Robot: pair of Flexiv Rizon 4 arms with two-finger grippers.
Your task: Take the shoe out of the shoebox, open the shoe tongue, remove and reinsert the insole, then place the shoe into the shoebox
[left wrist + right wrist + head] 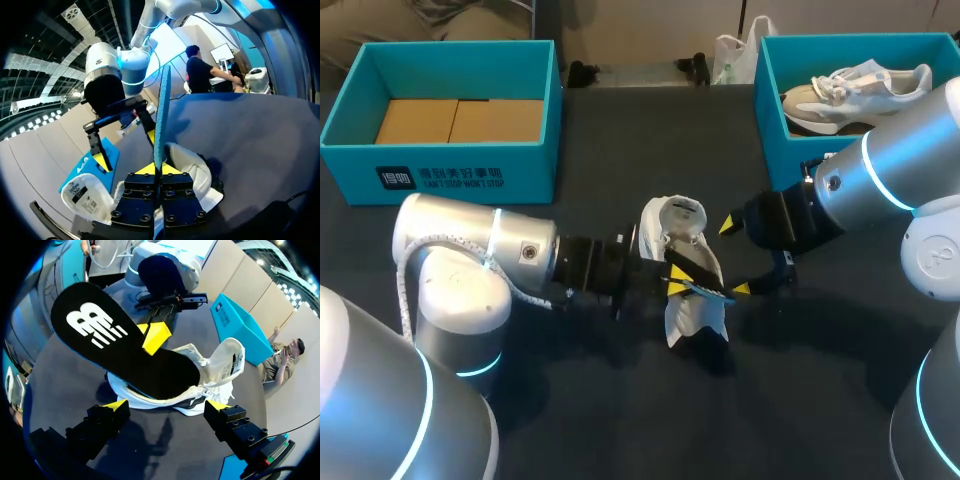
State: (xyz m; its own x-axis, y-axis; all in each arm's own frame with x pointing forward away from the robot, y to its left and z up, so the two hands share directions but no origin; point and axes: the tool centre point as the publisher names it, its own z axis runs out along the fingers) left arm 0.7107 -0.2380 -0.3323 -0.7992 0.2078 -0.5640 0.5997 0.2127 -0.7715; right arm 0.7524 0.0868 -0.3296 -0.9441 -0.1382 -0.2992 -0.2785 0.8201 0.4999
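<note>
Fig. 1. My left gripper (160, 169) is clenched on the insole (162, 110), its two yellow tips pressing the thin blue edge from both sides. The insole's black upper face (125, 350) carries a white logo. One end lies in the opening of the shoe (685, 225) and the other end is raised clear of it. The white shoe rests on the dark surface (620, 420) at mid-scene, directly beneath the left gripper. My right gripper (734, 258) is released, its fingers spread wide and holding nothing. It sits just beside the shoe's right side and faces the left gripper across it. On the far left of the surface stands the left shoebox (460, 170), teal, with flat brown cardboard (460, 120) lying in its bottom. At far right stands the right shoebox (772, 140), also teal, holding a second shoe (860, 85), pale with white laces. Both boxes are well apart from the shoe being handled.
</note>
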